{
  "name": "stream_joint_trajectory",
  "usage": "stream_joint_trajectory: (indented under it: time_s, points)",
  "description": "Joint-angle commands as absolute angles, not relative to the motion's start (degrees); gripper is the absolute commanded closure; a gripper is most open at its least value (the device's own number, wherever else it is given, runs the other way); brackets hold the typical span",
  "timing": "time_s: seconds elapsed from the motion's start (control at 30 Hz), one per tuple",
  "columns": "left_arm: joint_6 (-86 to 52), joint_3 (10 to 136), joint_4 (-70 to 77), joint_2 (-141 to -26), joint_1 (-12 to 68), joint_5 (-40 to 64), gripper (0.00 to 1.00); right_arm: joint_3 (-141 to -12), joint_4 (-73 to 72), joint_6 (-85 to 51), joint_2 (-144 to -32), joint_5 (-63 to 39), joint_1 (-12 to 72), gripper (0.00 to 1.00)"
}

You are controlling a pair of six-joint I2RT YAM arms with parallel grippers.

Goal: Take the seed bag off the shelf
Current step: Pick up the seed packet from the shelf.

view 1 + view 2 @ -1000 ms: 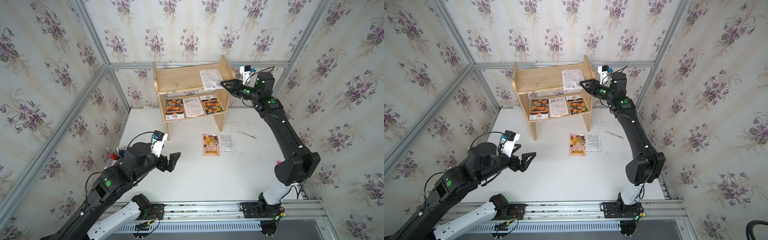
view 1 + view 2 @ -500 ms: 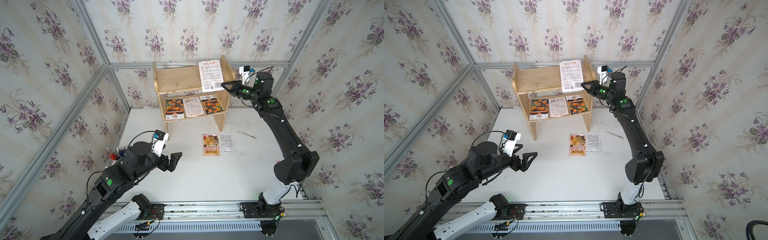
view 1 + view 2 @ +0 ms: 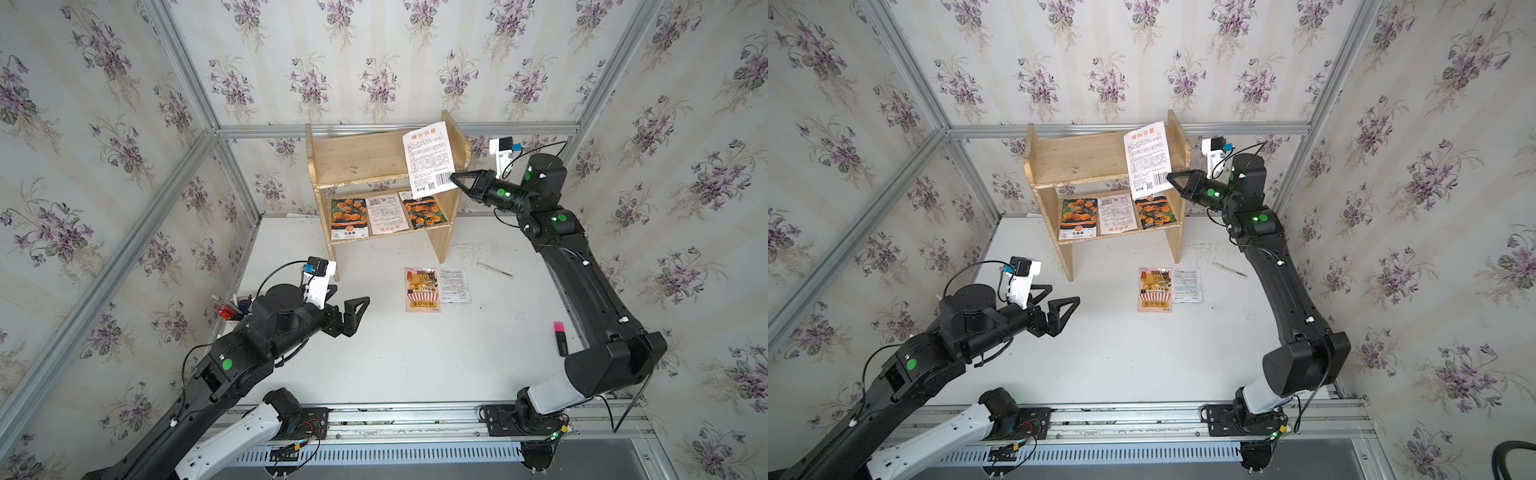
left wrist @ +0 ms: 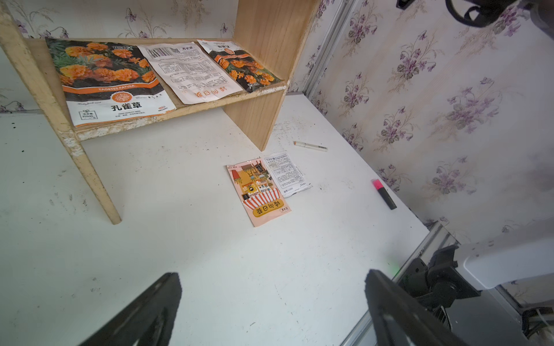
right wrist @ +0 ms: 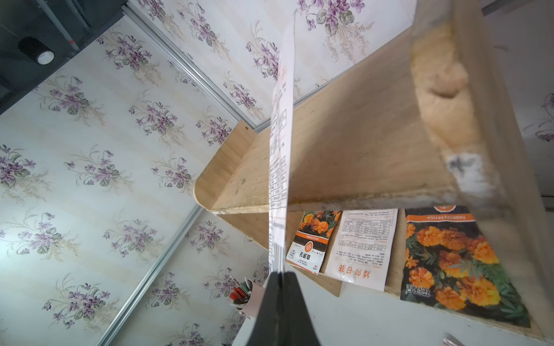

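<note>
1. The right hand [image 3: 453, 176] was pinched shut on the lower corner of the seed bag [image 3: 428, 160]. The bag was a white printed packet with a barcode, and it stood tilted up over the right end of the top board of the shelf [image 3: 357, 162].
2. Seen edge-on from the right wrist, the bag rose thin and slightly bowed from the fingertips. I could not tell whether its far edge touched the shelf's side panel.
3. I judged the step in hand to be the lift-out. A corner pinch on so limp a packet would need a firm grip and a slow pull.
4. The safest path looked to be up first, then out toward the front, so the bag cleared the raised side panel.
5. It should also pass above the three packets [image 3: 386, 214] on the lower tier without brushing them.
6. The left hand [image 3: 351, 296] hung wide open and empty over the desk [image 3: 395, 353], well apart from the shelf.
7. There was bare desk near the two packets [image 3: 436, 286] lying in front of the shelf for a set-down.
</note>
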State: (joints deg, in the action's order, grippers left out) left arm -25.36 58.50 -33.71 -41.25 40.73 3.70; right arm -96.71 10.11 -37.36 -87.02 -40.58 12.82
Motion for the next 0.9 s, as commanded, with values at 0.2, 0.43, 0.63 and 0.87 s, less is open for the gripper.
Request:
stream_joint_trajectory:
  time_s: [0.2,0.43,0.63,0.87]
  points:
    - [-32.25,55.35,-16.38,-42.47,40.69,9.02,0.00,-85.27,7.33,-35.42,-74.74,-44.31,14.26,1.00]
    - [-35.21,54.03,-9.02,-44.18,40.61,12.24,0.00,-77.78,8.18,-33.96,-65.83,-45.63,20.44,1.00]
    - [-37.99,51.81,-0.74,-44.02,40.17,16.90,0.02,-72.60,6.09,-35.16,-59.90,-48.13,25.77,1.00]
    - [-40.99,51.39,6.22,-44.01,39.90,20.21,0.02,-68.48,1.51,-38.91,-55.73,-50.91,27.84,1.00]
